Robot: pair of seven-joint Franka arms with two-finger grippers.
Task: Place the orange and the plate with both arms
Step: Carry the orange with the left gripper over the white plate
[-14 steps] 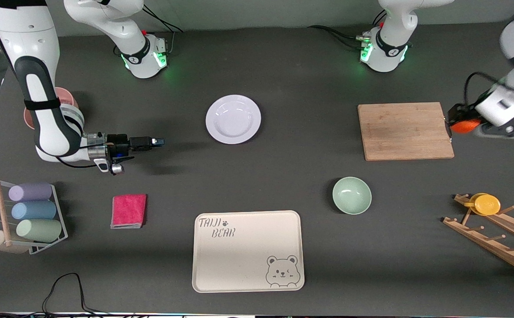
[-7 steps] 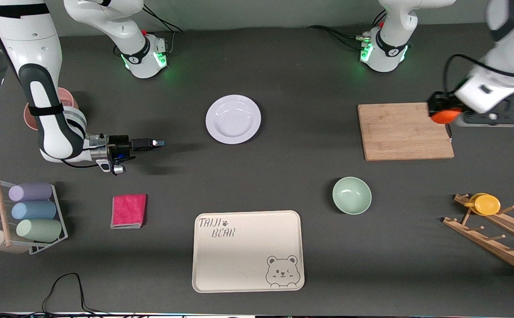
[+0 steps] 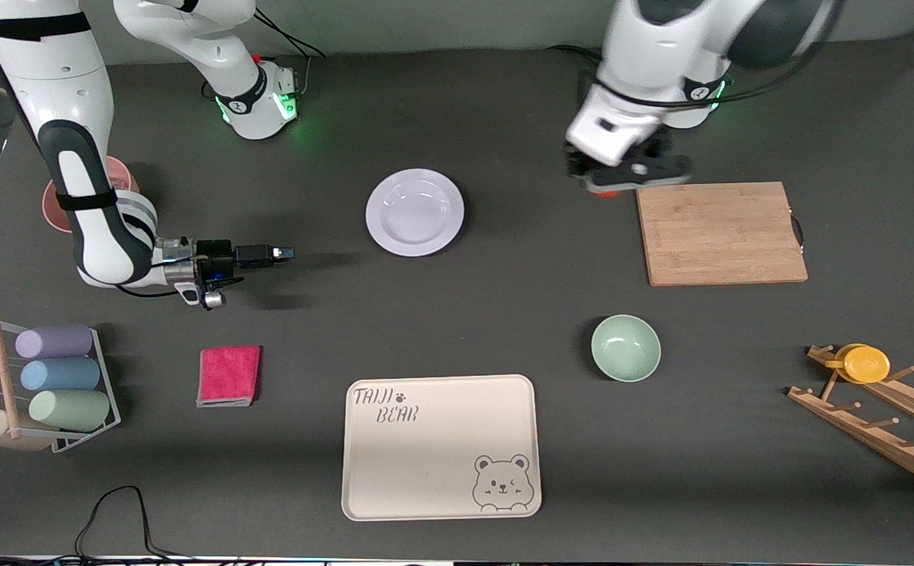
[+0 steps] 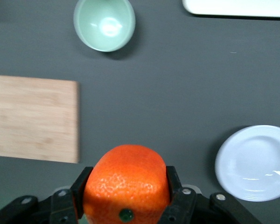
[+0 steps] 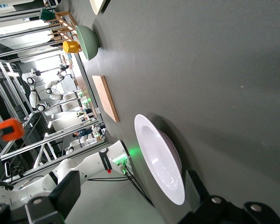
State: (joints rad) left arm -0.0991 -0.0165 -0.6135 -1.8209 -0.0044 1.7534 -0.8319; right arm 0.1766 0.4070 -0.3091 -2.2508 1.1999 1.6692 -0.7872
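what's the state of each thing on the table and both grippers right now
orange: held up in the air in the left gripper, over bare table between the plate and the cutting board
plate: upright, nothing on it
right gripper: open, low, level, pointing at the plate, not touching it
green bowl: upright, nothing in it
cutting board: flat, bare
bear tray: flat, nothing on it

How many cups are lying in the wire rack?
4. Purple cup, farthest from the front camera; blue and green cups in the middle; beige cup nearest. All lie on their sides in the wire rack at the right arm's end of the table. None seem hidden.
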